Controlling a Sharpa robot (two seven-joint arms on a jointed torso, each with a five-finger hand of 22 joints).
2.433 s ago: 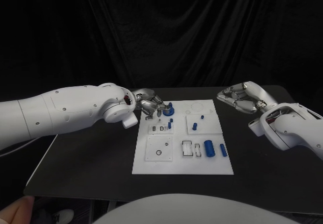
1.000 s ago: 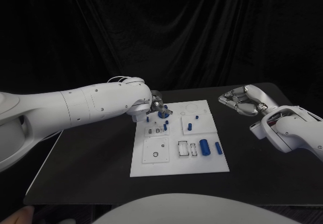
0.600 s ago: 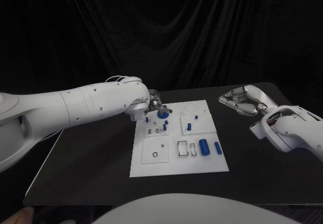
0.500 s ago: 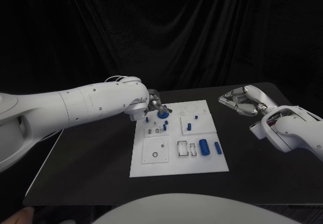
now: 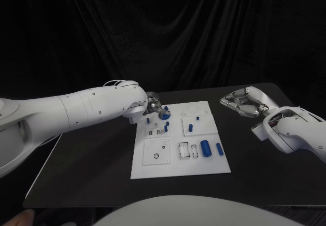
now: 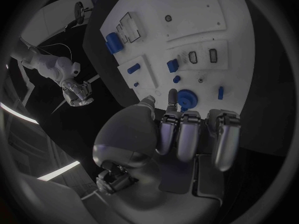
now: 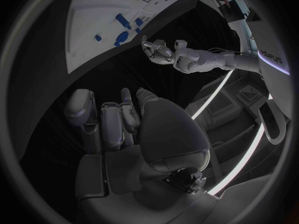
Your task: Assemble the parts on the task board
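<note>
The white task board [image 5: 155, 165] lies mid-table and carries several blue parts. A round blue toothed part [image 5: 165, 113] stands near its far left corner and appears again in the left wrist view [image 6: 186, 98]. My left hand [image 5: 152, 103] hovers just behind that part with its fingers [image 6: 188, 132] curled in and nothing in its grip. The thumb tip [image 6: 172, 94] lies beside the part. My right hand [image 5: 242, 100] hangs off the board's far right side, its fingers [image 7: 106, 119] curled in on nothing.
A thick blue cylinder [image 5: 205, 148] and a thinner one [image 5: 220, 149] lie on the board's near right area beside empty slots [image 5: 184, 149]. Small blue pegs [image 5: 191, 127] stand in the middle. Bare black table [image 5: 88, 160] flanks the board on both sides.
My left hand has come down slightly and closed further by the round blue part, which stays in place. The right hand has shifted slightly.
</note>
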